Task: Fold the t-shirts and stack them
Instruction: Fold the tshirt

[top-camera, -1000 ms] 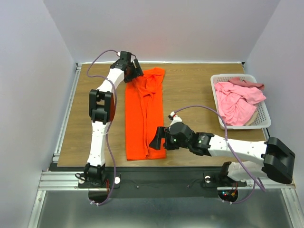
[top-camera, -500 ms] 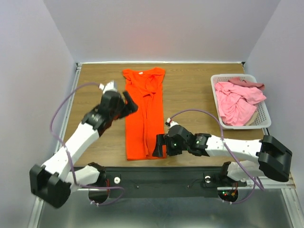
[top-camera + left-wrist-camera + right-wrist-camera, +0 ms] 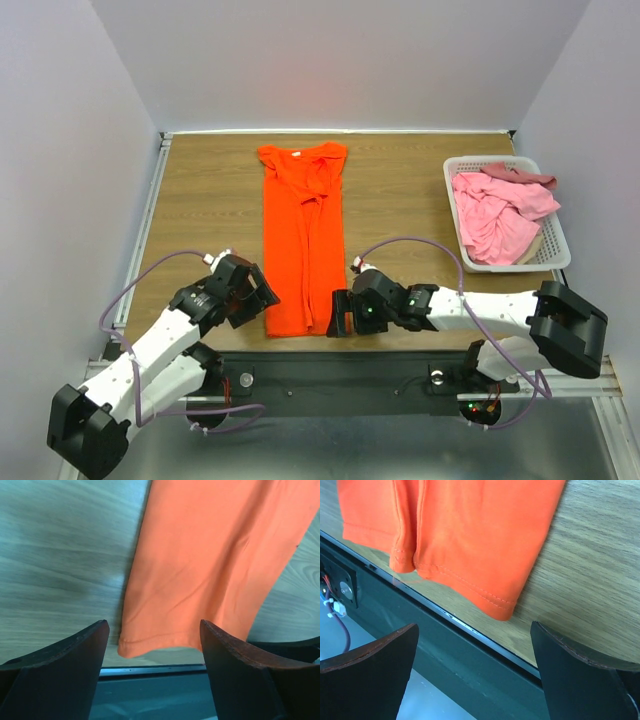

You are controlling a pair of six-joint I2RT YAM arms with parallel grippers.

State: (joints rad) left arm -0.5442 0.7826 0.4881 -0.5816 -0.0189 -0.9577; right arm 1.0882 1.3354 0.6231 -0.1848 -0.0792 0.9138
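At the near edge of the brown wooden table point(image 3: 200, 200), the left gripper point(image 3: 152, 630) and the right gripper point(image 3: 474, 630) sit low on either side of the hem point(image 3: 465, 582) of the plain bright orange-red t-shirt point(image 3: 300, 250). Both have their fingers spread wide and hold nothing. The shirt lies folded lengthwise into a narrow strip, running from this hem, right at the table edge, away to its collar at the far side. My worry is the pinch: the right corner shows doubled layers, so a shallow grasp may take only the top one and let the strip fall open. A low approach could strike the table lip, and uneven lifts would skew the fold. Far right, the white slatted plastic basket point(image 3: 487, 161) holds the crumpled light pink and dusty rose t-shirts point(image 3: 495, 215).
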